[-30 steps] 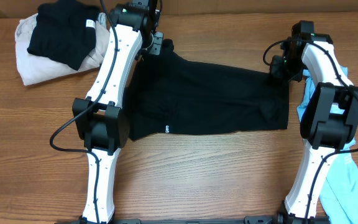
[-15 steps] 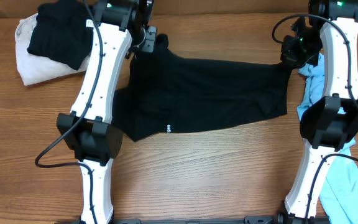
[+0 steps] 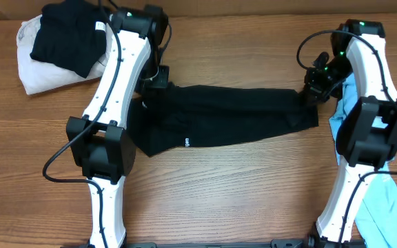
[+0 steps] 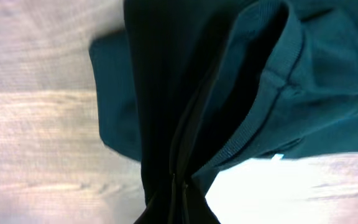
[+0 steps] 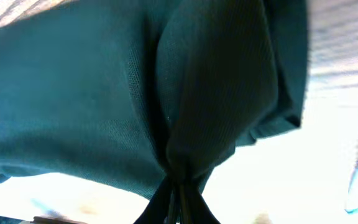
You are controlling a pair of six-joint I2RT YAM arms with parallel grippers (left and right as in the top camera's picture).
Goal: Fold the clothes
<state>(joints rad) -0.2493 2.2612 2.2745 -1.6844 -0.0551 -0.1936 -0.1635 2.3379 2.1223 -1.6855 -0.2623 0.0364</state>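
The shirt (image 3: 226,118) is laid long across the table (image 3: 240,200), with its far edge held tight at its left end by the left end effector (image 3: 158,81) and at its right end by the right end effector (image 3: 310,94).

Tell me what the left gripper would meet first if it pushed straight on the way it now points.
The black garment. The left gripper is shut on a fold of it, and cloth fills the line ahead; the wooden table probably lies just behind, though depth is unclear.
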